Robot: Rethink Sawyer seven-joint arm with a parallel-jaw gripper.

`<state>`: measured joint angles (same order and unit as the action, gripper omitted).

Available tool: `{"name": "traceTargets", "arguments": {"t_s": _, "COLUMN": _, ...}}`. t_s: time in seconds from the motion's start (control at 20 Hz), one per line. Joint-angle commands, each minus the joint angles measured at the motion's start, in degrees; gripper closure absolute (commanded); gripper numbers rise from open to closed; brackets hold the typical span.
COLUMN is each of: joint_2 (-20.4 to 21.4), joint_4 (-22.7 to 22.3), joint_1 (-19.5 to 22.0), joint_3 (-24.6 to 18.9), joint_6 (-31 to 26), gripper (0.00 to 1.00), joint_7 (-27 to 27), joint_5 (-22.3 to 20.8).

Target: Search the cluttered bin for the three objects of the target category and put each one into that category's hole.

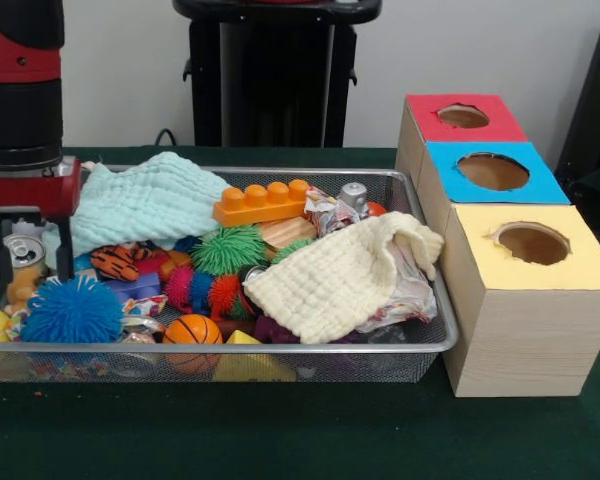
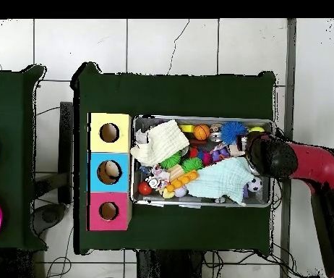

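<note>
I find the wire bin (image 1: 420,345) on the green tabletop (image 1: 280,440) still heavily cluttered with spiky balls, a small basketball (image 1: 192,331), an orange block (image 1: 263,202) and two cloths. The target category is not evident to me. In the overhead view something pale lies inside the blue box's hole (image 2: 110,171); the yellow hole (image 2: 109,132) and red hole (image 2: 108,211) look empty, so most of the sorting appears outstanding. My hand (image 1: 28,265) hangs at a slight tilt over the bin's end farthest from the boxes, fingers straddling a small can (image 1: 24,251); I cannot tell whether they grip it.

White wall (image 1: 120,70), tiled floor (image 2: 170,43)
</note>
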<state>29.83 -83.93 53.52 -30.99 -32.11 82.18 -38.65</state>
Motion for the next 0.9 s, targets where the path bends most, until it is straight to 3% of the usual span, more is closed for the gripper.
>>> {"name": "traceTargets", "arguments": {"t_s": 0.05, "joint_2": -4.74, "joint_4": -4.40, "joint_1": 0.07, "joint_3": -0.42, "joint_6": 3.90, "gripper": 0.00, "joint_7": -7.76, "joint_5": -6.29}}
{"name": "traceTargets", "arguments": {"t_s": 0.25, "joint_2": -5.68, "joint_4": -3.22, "joint_1": -1.38, "joint_3": 1.90, "joint_6": 3.83, "gripper": 0.00, "joint_7": -5.52, "joint_5": -7.64}}
{"name": "traceTargets", "arguments": {"t_s": 0.9, "joint_2": -4.19, "joint_4": -1.65, "joint_1": 0.86, "joint_3": -1.68, "joint_6": -0.35, "gripper": 0.00, "joint_7": -9.81, "joint_5": -6.26}}
